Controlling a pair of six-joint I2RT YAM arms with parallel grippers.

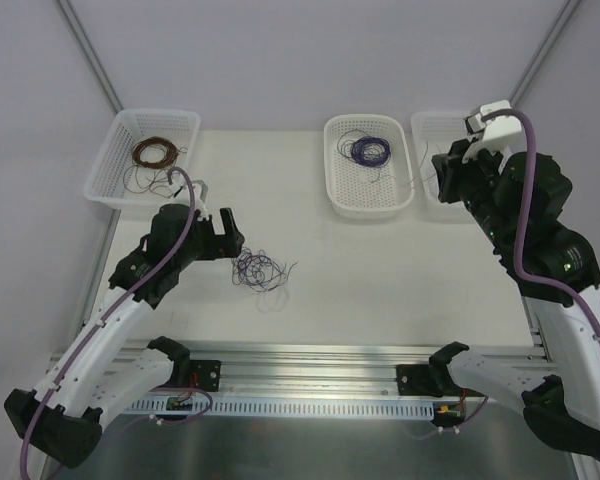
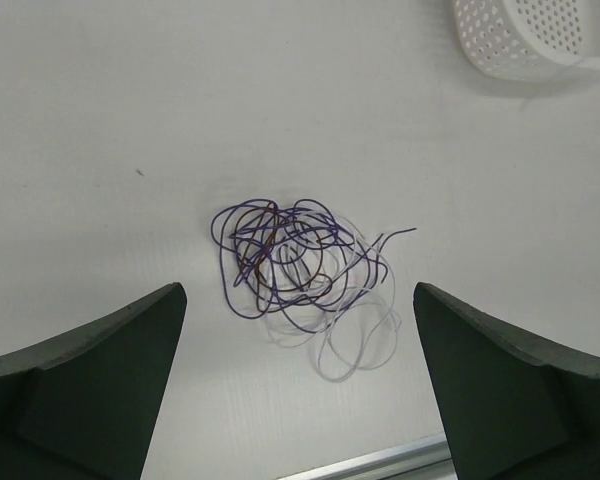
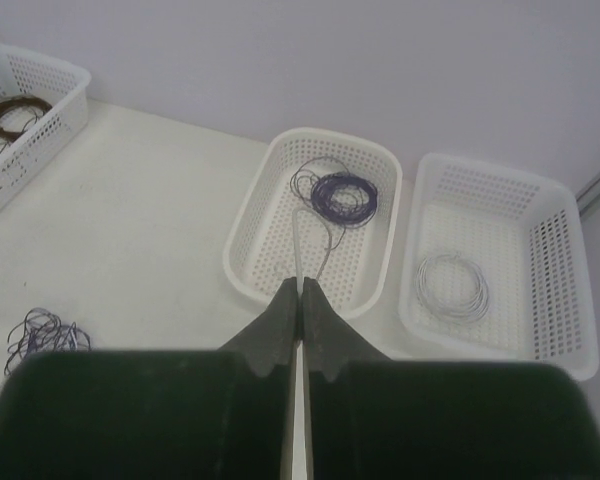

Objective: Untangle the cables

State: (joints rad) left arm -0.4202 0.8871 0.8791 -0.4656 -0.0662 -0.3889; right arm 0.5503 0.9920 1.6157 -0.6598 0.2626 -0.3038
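Note:
The cables (image 1: 255,268) lie as a small knot of purple, dark brown and whitish thin wires on the white table; in the left wrist view the cables (image 2: 280,262) sit just ahead of the jaws. My left gripper (image 1: 230,238) is open and empty, its fingers (image 2: 130,360) wide apart on either side of the knot, above it. My right gripper (image 3: 300,287) is shut on a thin white wire (image 3: 297,245) that loops up over the middle basket. In the top view the right gripper (image 1: 442,178) is raised in front of the right basket.
Three white perforated baskets stand at the back: the left basket (image 1: 105,170) holds a brown coil (image 1: 155,152), the middle basket (image 1: 370,208) a purple coil (image 1: 370,150), and the right basket (image 3: 560,290) a white coil (image 3: 452,285). An aluminium rail (image 1: 310,375) runs along the near edge.

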